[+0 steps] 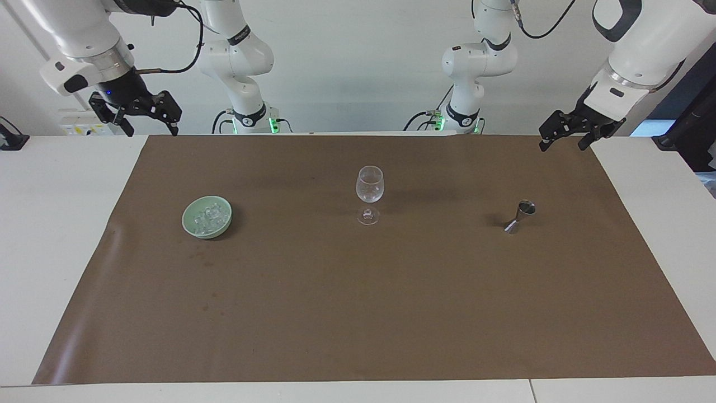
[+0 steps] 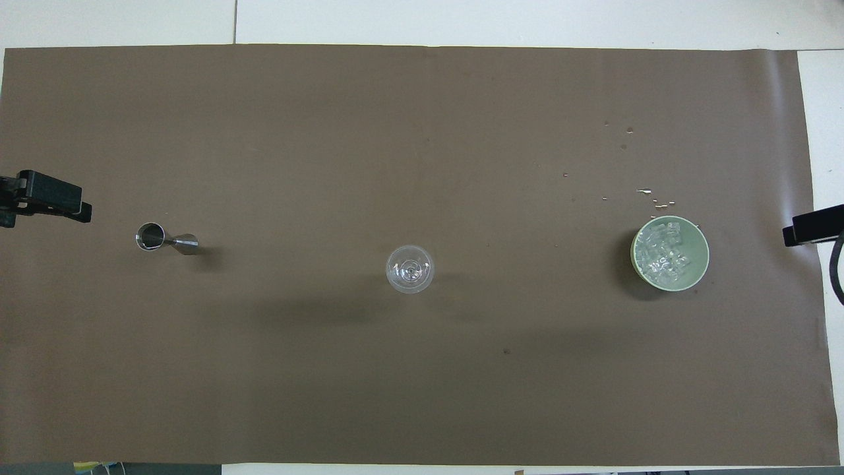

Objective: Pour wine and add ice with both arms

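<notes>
A clear stemmed glass (image 1: 370,190) (image 2: 409,268) stands upright at the middle of the brown mat and looks empty. Toward the right arm's end, a pale green bowl (image 1: 188,219) (image 2: 703,254) holds several ice cubes (image 1: 208,216) (image 2: 664,254). A small metal jigger (image 1: 520,215) (image 2: 165,239) stands toward the left arm's end. Wine is not visible, and what the jigger holds cannot be told. My left gripper (image 1: 562,145) (image 2: 53,198) hangs open over the mat toward its own end. My right gripper (image 1: 152,130) (image 2: 811,227) hangs open over the table at the mat's other end. Both hold nothing.
The brown mat (image 1: 358,313) covers most of the white table (image 1: 61,224). A few small droplets or chips (image 2: 649,194) lie on the mat, a little farther from the robots than the bowl. Two smaller white arms (image 1: 240,67) (image 1: 475,67) stand at the table's robot edge.
</notes>
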Controlling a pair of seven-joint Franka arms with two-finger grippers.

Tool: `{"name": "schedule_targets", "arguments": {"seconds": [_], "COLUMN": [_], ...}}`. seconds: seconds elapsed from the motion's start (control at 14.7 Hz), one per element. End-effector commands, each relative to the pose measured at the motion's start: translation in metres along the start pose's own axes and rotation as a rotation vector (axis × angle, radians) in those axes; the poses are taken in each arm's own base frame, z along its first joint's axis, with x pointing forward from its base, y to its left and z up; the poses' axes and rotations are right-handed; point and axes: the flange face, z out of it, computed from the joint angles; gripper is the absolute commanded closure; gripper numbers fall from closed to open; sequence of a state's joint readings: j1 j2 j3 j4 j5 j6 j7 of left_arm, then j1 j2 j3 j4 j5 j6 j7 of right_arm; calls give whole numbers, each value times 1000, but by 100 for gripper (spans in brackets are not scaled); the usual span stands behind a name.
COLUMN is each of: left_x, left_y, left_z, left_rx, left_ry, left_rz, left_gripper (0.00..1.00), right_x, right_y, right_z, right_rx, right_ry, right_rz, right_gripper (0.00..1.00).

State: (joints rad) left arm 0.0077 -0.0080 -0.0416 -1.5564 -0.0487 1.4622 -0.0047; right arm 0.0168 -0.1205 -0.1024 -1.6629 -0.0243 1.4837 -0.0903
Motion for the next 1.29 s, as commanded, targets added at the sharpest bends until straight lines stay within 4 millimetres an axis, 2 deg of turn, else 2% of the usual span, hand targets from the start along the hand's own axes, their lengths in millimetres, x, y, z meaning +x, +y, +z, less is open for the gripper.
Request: {"name": "schedule_targets", "arguments": {"seconds": [0.0, 0.54, 0.75, 0.82, 0.89, 0.95, 1.23], "left_x": [-4, -11, -5, 1, 6, 17, 63], "left_y": [-5, -3, -8, -20, -24, -38, -107], "left_z": [1, 5, 17, 25, 30, 44, 90], "left_rx": [-10, 2, -73, -120, -170, -226, -387], "left_ry": [-8, -21, -67, -96, -118, -164, -269], "left_rz": [7, -21, -287, -396, -510, -632, -1032], "left_gripper": [0, 0, 0, 0, 0, 0, 0], "right_x": [-3, -3, -3, -4, -5, -5, -5], "right_y": [0, -2, -2, -1, 1, 6, 7], "right_z": [2, 2, 2, 2, 2, 2, 2], "right_rx": [16, 16, 16, 17, 18, 18, 19], "right_ry": [14, 14, 11, 2, 2, 2, 2], "right_rz": [-17, -12, -14, -12, -8, 1, 3], "right_gripper": [0, 0, 0, 0, 0, 0, 0]}}
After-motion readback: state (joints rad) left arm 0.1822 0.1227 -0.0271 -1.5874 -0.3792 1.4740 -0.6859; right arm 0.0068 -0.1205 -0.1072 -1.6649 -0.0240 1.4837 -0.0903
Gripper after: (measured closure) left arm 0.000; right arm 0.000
